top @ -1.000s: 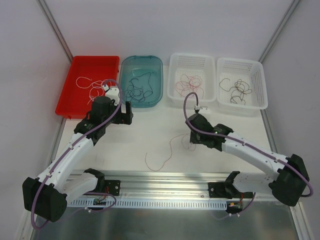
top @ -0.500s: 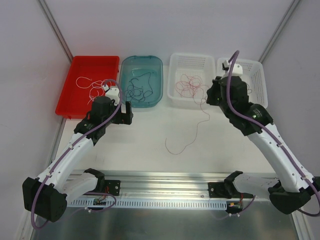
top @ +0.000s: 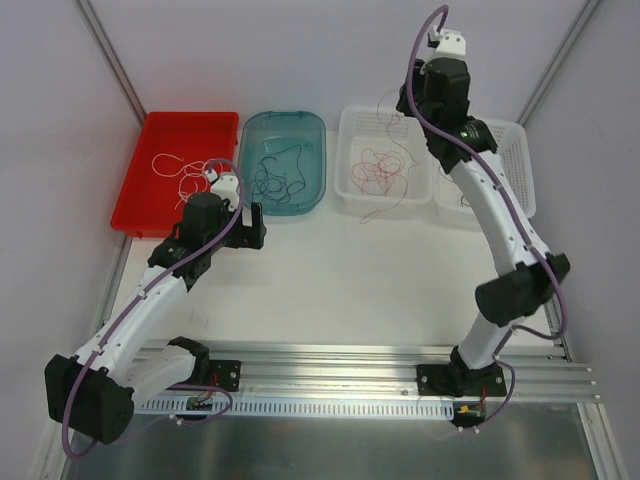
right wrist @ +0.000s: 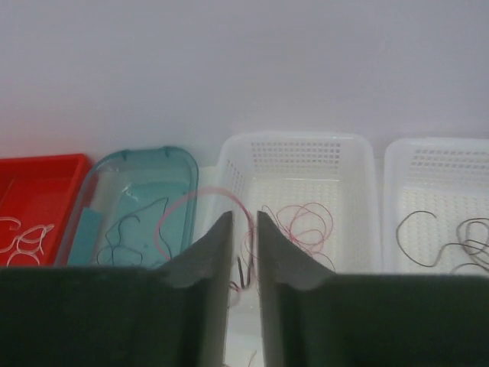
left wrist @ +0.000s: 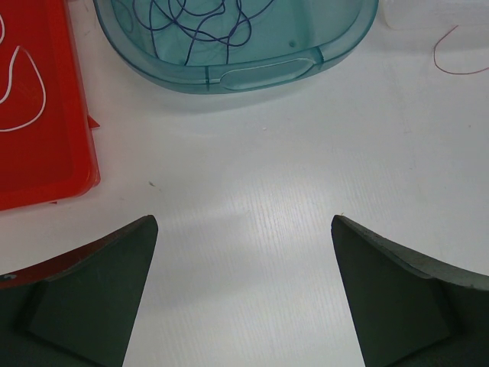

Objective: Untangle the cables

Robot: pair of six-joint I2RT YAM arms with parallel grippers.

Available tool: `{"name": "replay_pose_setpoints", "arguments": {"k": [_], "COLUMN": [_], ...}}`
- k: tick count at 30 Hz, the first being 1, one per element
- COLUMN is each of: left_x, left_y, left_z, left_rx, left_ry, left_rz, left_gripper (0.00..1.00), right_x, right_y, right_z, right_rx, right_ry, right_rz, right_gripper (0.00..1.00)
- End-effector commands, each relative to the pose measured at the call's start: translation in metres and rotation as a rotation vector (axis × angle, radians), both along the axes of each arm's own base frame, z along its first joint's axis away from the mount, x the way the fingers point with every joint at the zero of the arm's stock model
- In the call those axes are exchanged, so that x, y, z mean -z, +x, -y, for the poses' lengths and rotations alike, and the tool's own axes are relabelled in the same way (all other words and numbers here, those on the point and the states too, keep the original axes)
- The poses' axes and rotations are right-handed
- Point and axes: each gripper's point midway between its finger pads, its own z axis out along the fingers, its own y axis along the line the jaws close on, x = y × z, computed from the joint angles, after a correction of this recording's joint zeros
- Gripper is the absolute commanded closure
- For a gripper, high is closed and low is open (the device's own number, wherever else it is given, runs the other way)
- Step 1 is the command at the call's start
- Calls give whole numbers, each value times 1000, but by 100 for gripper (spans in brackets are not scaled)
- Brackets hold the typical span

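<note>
Right end effector (right wrist: 243, 219) releases pink cable (right wrist: 183, 198) above white basket (right wrist: 294, 139).

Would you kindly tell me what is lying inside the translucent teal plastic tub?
Several thin, dark, curly wire strands lie loosely tangled on the floor of the translucent teal plastic tub. Nothing else shows inside, and nothing covers its floor in the top view.
</note>
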Motion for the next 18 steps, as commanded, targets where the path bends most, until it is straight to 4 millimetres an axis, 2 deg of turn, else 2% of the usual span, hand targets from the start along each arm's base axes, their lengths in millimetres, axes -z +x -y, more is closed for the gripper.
{"name": "replay_pose_setpoints", "arguments": {"k": [1, 2, 3, 4, 7, 8, 9, 11, 12, 16, 18], "left_x": [-16, -16, -15, -17, -17, -17, -17, -18, -19, -18, -17], "left_y": [5, 5, 5, 5, 4, 4, 4, 4, 4, 4, 4], "left_z": [-4, -4, -4, -4, -3, -2, -2, -1, -1, -1, -1], "left_rx": [-4, -3, -5, -5, -1, 3, 5, 10, 8, 6, 8], "left_ry": [1, 1, 1, 0, -5, -7, -10, -13, -16, -13, -15], "left_rz": [61, 63, 61, 64, 62, 61, 62, 61, 65, 61, 59], "left_gripper": [1, 1, 1, 1, 1, 1, 1, 1, 1, 1, 1], "right_x": [40, 51, 71, 88, 107, 120, 121, 116, 133, 163, 163], "right_y": [63, 72, 78, 88, 86, 77, 74, 57, 48, 12, -2], "right_z": [7, 8, 11, 13, 15, 17, 17, 19, 20, 19, 19], "right_rx": [59, 71, 82, 86, 74, 72, 67, 49, 47, 21, 11], "right_ry": [-44, -48, -60, -55, -10, -18, -9, 3, 1, 42, 82], "right_rz": [-62, -87, -144, -184, -241, -270, -263, -260, -298, -374, -364], "right_gripper": [65, 55, 43, 39, 23, 20, 16, 13, 11, 9, 10]}}
